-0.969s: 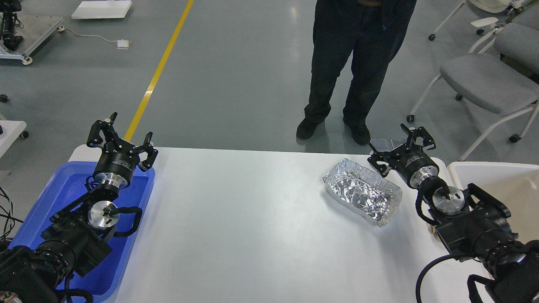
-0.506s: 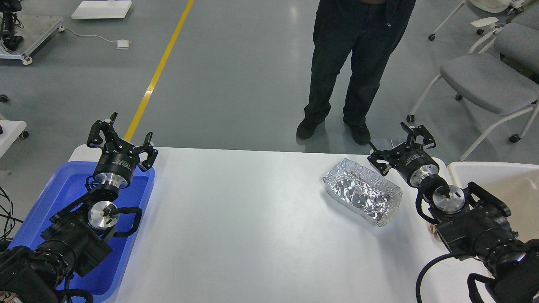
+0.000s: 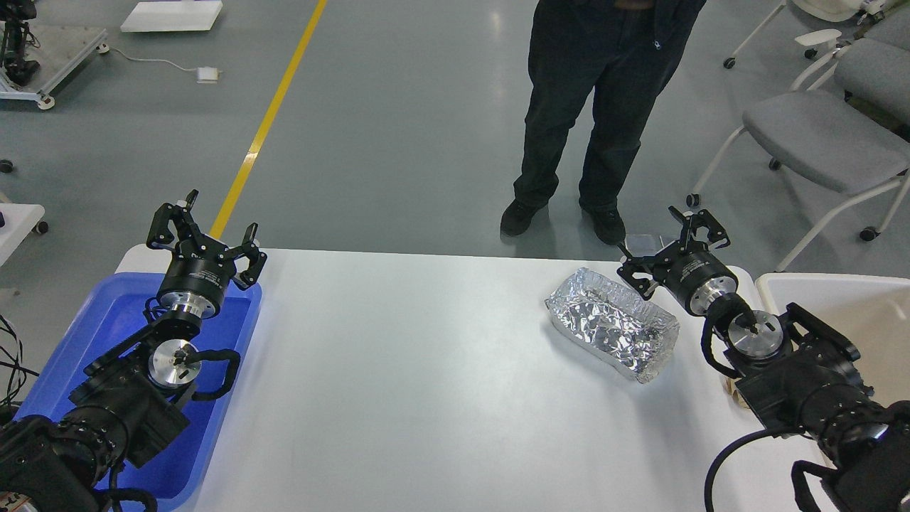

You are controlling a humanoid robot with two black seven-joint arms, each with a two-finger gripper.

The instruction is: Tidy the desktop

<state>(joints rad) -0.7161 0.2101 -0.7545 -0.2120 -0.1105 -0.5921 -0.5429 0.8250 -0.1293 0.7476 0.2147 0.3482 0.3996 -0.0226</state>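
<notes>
You've got a white desktop (image 3: pixel 426 398) with three things on it: crumpled foil tray (image 3: pixel 613 323) at 2 o'clock, blue tray (image 3: pixel 106 313) at 9, beige bin (image 3: pixel 864 313) at 3.

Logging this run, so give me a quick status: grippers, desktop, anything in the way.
Left gripper and right gripper: jaws open, empty. Large white rectangular desktop: one crumpled silver foil tray left. Person in dark trousers at far edge.

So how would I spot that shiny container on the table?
Start at the white desktop and look to its far right side, near the right gripper. The foil tray sits there: crinkled, silver and shallow, unlike the smooth blue tray at the left.
</notes>
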